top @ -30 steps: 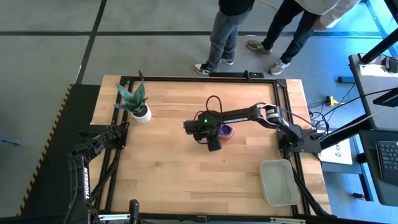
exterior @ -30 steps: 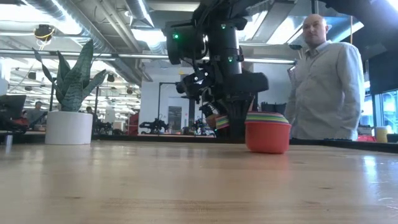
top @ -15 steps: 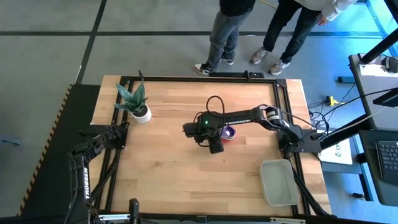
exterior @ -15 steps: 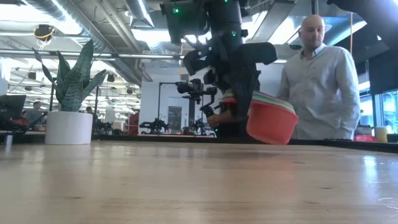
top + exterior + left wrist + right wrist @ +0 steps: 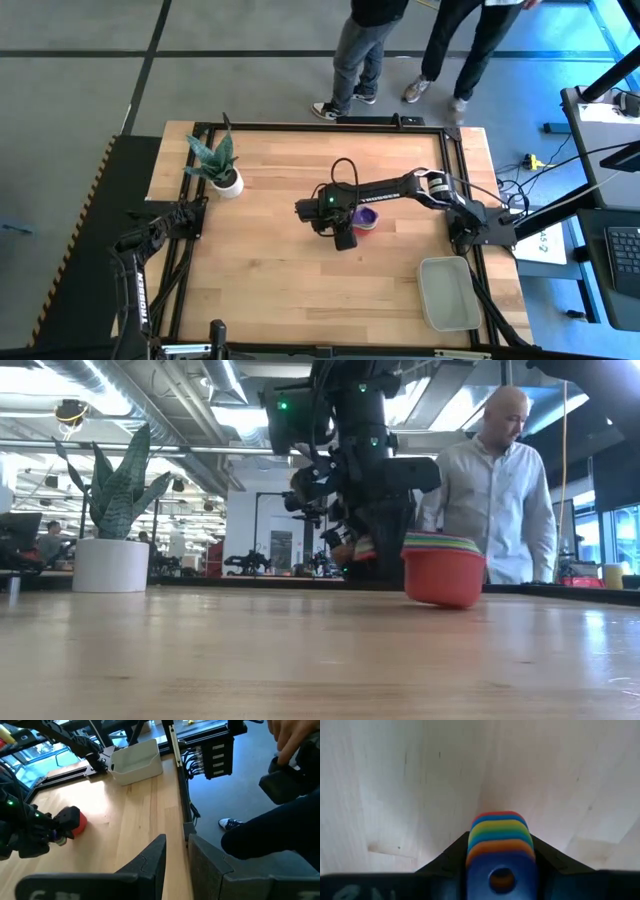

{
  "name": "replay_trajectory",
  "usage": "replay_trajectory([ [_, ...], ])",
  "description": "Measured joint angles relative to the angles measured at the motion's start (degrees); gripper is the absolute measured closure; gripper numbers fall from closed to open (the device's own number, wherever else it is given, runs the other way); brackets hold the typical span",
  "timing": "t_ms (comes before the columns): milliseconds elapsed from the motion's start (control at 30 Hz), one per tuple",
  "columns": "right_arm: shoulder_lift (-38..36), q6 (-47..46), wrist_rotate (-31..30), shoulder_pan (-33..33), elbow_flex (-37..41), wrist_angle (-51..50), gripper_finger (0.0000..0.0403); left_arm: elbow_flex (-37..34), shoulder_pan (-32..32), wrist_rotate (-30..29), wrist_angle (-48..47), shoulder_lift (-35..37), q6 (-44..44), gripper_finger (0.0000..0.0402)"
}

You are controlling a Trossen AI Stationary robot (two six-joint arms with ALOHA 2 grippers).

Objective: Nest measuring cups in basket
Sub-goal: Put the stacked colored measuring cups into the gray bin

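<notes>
The right gripper (image 5: 350, 225) is pinching the stacked cups (image 5: 443, 567) by their handles at frame centre; next, letting go of the handles and gripping again; left gripper's state I cannot tell.

right arm (image 5: 400, 187) mid-table, jaws clamped | left arm (image 5: 150, 240) parked at edge

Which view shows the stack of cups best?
The low view: the stack of cups shows whole from the side, its red outer cup beside the right gripper. The high view shows the purple inside and part of the red outer cup. The right wrist view shows just the stacked handles between the fingers. The left wrist view shows a small red shape.
</notes>
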State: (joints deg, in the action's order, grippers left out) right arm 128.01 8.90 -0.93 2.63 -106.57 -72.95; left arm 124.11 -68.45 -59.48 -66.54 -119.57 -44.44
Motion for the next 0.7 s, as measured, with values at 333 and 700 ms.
replay_trajectory([
  [333, 0.0, 0.3, 1.3, -0.1, 0.0, 3.4, 0.0151, 0.0, 0.0, 0.1, 0.7, 0.0, -0.5, 0.0325],
  [700, 0.0, 0.1, 1.2, -0.6, 0.0, 4.8, 0.0084, 0.0, -0.1, 0.2, 1.1, 0.0, -0.5, 0.0325],
])
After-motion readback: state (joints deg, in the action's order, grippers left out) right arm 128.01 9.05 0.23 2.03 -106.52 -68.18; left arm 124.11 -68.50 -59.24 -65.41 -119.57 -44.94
